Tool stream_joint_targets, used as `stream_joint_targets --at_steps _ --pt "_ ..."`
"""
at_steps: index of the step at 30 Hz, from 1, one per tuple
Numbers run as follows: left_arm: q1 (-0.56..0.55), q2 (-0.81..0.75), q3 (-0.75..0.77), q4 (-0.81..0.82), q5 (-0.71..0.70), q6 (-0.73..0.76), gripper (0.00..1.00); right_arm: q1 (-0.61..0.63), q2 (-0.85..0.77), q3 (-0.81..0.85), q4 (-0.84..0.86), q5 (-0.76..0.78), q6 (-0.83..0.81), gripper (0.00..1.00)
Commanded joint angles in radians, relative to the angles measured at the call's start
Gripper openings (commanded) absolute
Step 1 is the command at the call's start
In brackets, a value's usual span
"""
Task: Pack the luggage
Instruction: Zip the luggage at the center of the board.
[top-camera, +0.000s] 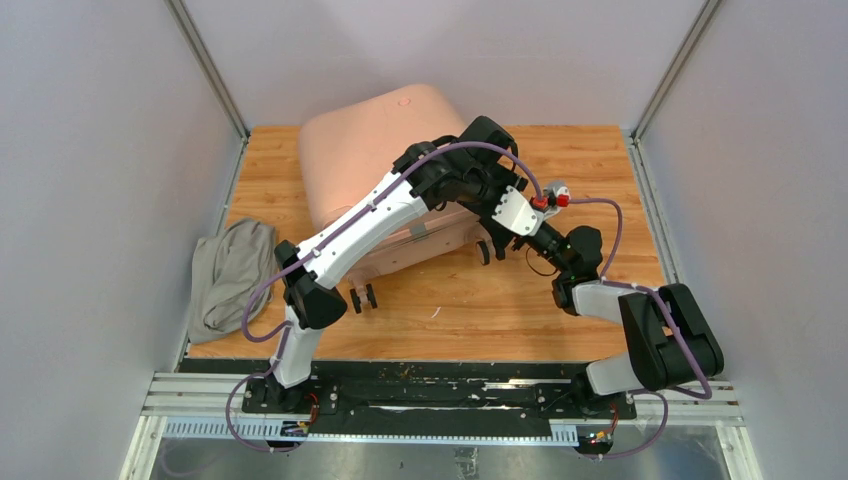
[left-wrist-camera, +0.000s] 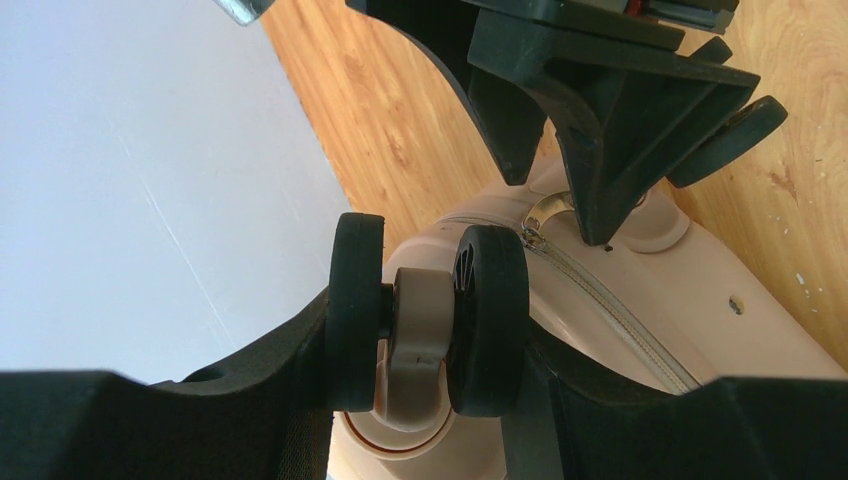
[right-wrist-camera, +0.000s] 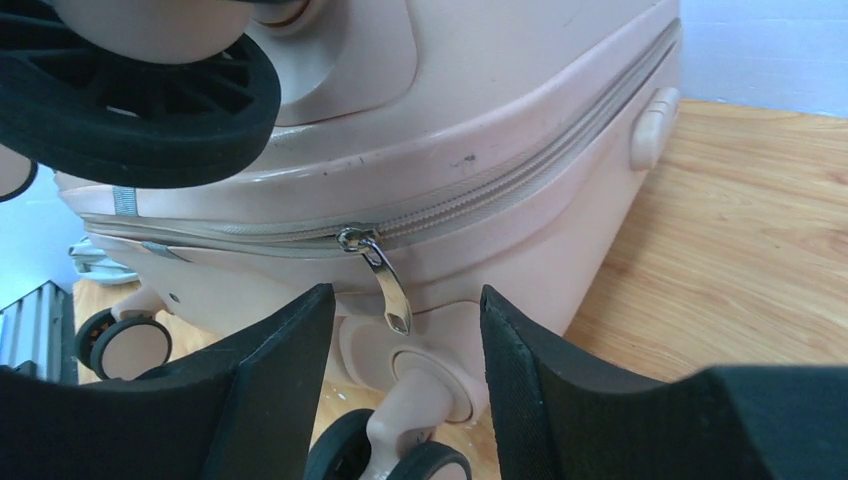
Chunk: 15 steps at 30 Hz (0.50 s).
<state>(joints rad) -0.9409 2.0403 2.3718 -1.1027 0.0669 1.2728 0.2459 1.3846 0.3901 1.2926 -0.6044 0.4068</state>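
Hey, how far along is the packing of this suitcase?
Nothing looks packed: the grey cloth lies outside the closed luggage. In hand: left gripper clamps a wheel, open right gripper flanks the zipper pull. Remaining: unzip, load, close.

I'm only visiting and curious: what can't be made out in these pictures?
Inside the luggage: hidden by its closed shell, every view.
Left pincer, gripping a wheel, and right pincer: top view, buried under their arms.
Grey cloth: top view, bunched; what it is, unclear.
Zipper, far end: right wrist view, round the luggage's corner.
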Motion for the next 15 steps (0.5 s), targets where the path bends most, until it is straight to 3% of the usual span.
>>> stream_joint_targets --at_steps 1,9,15 --pt "-0.018 -0.162 0.091 0.207 0.044 -0.082 0.0 -0.011 0.034 0.035 0.112 -0.085 0.064 0.57" --pt "-0.026 -0.185 0.085 0.205 0.043 -0.083 0.0 -0.011 0.039 0.056 0.089 -0.053 0.044 0.34" --pt "-0.031 -0.21 0.043 0.205 0.043 -0.086 0.0 -0.003 0.042 0.088 0.094 -0.084 0.076 0.34"
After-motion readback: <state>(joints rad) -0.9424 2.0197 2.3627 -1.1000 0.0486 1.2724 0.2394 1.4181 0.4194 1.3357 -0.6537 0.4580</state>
